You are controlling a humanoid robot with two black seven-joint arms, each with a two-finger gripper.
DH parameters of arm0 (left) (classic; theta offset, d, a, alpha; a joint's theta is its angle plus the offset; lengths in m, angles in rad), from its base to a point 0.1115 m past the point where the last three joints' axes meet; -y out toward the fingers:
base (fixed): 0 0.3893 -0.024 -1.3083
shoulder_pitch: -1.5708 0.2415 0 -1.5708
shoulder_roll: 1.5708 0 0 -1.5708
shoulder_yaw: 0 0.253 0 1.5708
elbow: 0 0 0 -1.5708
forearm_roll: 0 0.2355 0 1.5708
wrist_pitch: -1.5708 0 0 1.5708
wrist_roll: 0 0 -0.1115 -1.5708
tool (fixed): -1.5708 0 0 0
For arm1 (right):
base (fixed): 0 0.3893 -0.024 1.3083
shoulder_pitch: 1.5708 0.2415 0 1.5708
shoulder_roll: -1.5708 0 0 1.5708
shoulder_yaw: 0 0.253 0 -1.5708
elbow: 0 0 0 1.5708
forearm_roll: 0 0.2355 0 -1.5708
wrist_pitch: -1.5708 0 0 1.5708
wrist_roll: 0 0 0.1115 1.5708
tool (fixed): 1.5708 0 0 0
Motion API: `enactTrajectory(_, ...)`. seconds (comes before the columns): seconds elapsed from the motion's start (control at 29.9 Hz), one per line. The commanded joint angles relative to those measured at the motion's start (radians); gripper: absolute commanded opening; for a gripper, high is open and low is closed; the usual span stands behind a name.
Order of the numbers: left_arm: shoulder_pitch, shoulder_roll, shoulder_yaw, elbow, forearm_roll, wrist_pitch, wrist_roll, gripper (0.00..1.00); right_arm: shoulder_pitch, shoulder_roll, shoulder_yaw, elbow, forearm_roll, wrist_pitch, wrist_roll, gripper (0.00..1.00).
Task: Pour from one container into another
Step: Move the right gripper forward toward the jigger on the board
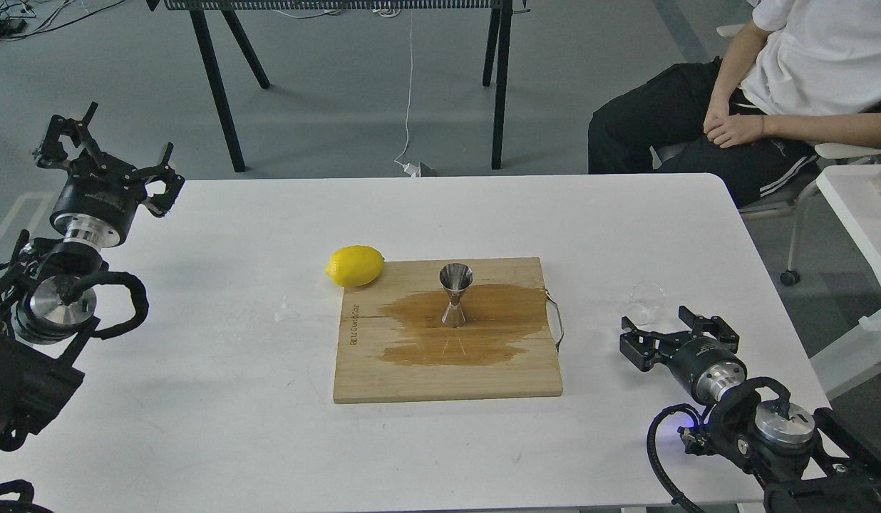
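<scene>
A white bench (234,399) carries a wooden cutting board (412,377) with a metal handle on its right edge. A wide dark wet patch (497,313) spreads over the middle of the board. The steel jigger (455,294) stands upright in that patch, one cone up. A lemon (354,266) lies at the board's far left corner, touching or just beside its edge.

The clear glass cup (647,301) sits on the bench to the right of the board, well apart from the jigger, faint against the white top. The right end effector (674,329) rests low just beside the cup, its fingers spread open and holding nothing; the cup is near its fingertips, but whether they touch I cannot tell.

The left end effector (105,151) hangs at the bench's far left corner, fingers apart and empty, far from the board.

A person in a white shirt (818,57) sits beyond the bench at the right.
</scene>
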Motion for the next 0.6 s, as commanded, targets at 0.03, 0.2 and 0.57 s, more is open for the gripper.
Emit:
enactTrajectory(0.03, 0.002, 0.0, -0.002, 0.0, 0.0, 0.001, -0.002, 1.0, 0.025, 0.0, 0.001, -0.025, 0.0, -0.015, 0.001, 1.0)
enactTrajectory(0.2, 0.002, 0.0, 0.0, 0.0, 0.0, 0.001, -0.006, 1.0, 0.077, 0.022, -0.002, -0.094, 0.0, -0.016, 0.001, 0.99)
enactTrajectory(0.57, 0.0, 0.003, -0.003, 0.0, 0.0, 0.001, -0.006, 1.0, 0.142, 0.08, -0.008, -0.186, -0.003, -0.011, 0.0, 0.69)
